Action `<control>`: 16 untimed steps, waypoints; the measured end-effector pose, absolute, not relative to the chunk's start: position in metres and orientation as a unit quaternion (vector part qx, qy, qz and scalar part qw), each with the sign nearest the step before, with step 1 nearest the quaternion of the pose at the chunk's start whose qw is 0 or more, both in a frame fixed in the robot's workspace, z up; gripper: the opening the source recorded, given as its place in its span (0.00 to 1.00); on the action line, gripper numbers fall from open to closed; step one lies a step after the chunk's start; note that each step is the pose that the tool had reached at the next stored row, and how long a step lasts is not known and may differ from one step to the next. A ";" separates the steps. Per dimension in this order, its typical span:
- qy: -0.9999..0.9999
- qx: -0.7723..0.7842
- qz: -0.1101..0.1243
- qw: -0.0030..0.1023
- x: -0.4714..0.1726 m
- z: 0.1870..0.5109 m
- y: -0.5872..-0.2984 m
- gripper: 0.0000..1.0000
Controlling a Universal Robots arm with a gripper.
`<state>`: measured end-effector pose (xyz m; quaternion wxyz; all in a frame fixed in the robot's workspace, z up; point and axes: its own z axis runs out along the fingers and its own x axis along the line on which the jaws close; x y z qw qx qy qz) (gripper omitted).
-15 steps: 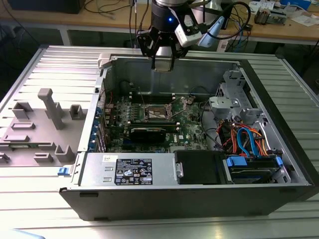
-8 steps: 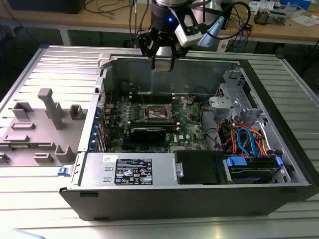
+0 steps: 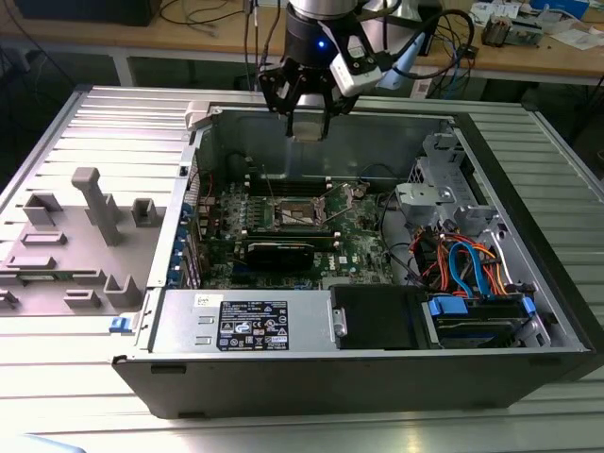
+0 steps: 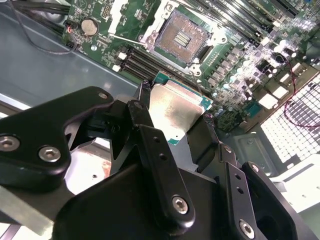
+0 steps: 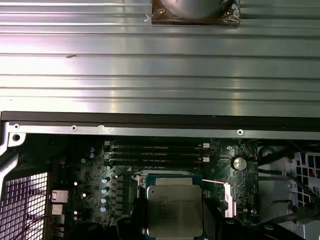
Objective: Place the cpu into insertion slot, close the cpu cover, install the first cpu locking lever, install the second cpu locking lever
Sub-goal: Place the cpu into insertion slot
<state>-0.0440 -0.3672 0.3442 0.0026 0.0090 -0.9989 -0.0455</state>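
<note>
- The open computer case (image 3: 528, 236) is lying on its side, its walls ringing the green motherboard (image 3: 363, 247) and leaving free room above the board.
- The gripper (image 3: 307, 123) is hanging in front of the case's far wall, clamping the cpu by two opposite edges.
- The insertion slot (image 4: 182, 37) is lying uncovered with its dark centre showing, clear of the cpu.
- The cpu (image 4: 172, 112) is showing its silver top in the second wrist view, where black fingers (image 4: 155, 150) are hiding one corner.

Electronics lab or workshop: open computer case (image 3: 283, 377) on ribbed metal surface (image 3: 528, 415), wooden surface (image 3: 557, 62) behind strewn with cables (image 3: 189, 14) and electronics (image 3: 510, 28).
</note>
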 end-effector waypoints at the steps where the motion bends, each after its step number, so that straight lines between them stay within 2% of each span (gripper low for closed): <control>1: -0.999 0.009 -0.046 0.003 -0.044 0.343 -0.368 0.54; 16: -0.999 0.012 -0.046 0.003 -0.046 0.328 -0.377 0.54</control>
